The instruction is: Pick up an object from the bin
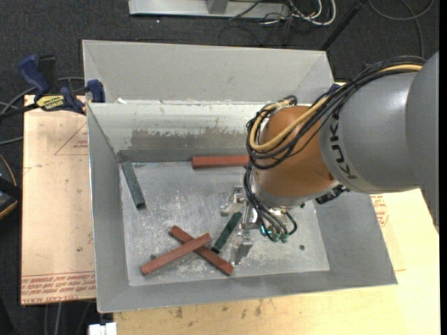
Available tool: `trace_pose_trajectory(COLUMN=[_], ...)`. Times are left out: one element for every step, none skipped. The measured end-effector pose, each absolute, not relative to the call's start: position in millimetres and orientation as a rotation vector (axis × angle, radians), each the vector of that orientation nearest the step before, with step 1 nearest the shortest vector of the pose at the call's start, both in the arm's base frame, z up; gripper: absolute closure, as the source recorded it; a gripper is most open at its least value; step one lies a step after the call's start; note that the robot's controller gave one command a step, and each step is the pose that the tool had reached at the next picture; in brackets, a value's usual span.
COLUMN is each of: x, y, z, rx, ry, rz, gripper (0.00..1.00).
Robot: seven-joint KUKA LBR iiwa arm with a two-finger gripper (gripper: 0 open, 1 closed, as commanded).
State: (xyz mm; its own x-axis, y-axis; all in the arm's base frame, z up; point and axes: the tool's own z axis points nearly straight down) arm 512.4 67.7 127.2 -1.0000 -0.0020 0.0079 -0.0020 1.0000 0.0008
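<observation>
Claw (237, 227) low at front middle of grey metal bin (106, 208), fingers parted, astride a dark green flat stick (225, 237) that lies slantwise on the floor. Just beside its lower end, 2 crossed reddish-brown flat sticks (174, 255). Well apart: 1 reddish-brown bar (220, 162) along the back wall, 1 grey-green bar (133, 185) at left.

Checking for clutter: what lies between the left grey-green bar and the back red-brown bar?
In the camera view, bare grey metal bin floor separates grey-green bar and red-brown bar.
</observation>
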Motion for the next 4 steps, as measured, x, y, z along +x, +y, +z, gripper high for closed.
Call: trace_pose_trajectory(x=[514.4,553.4,553.4,566.6], y=[67,56,56,56], z=[131,81,81,244], rx=[0.0,0.578,0.579,0.547], ry=[-3.141,-3.102,-3.102,-3.102], rz=[-0.002,-0.005,-0.005,0.0], gripper=[0.0,1.0,1.0,1.0])
